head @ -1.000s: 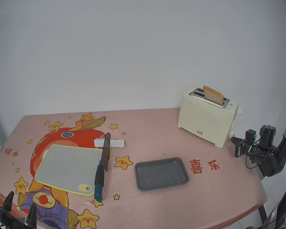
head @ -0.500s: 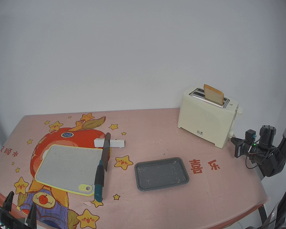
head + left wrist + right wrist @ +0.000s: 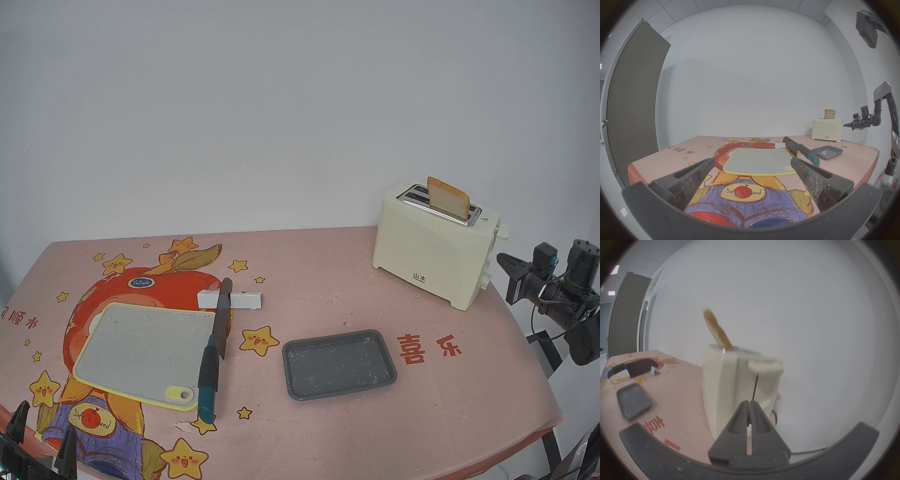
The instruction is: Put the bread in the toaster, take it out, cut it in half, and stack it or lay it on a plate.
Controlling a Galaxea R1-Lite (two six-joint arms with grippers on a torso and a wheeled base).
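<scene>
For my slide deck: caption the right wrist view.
Shut right gripper facing the end of the toaster, bread slice sticking up from its slot.

A pink tablecloth (image 3: 337, 281) spans the lower frame, printed with a red apple cartoon (image 3: 169, 289) and yellow stars (image 3: 259, 340). A small white block (image 3: 247, 300) lies left of centre. A plain white wall (image 3: 281, 112) stands behind, in the upper frame.

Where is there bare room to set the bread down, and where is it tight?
Bare: the top of the grey yellow-rimmed cutting board; the pink tablecloth between the small white block and the cream toaster, behind the dark grey tray; the cloth right of the tray. Crowded: the board's right edge, where the teal-handled knife lies.
</scene>
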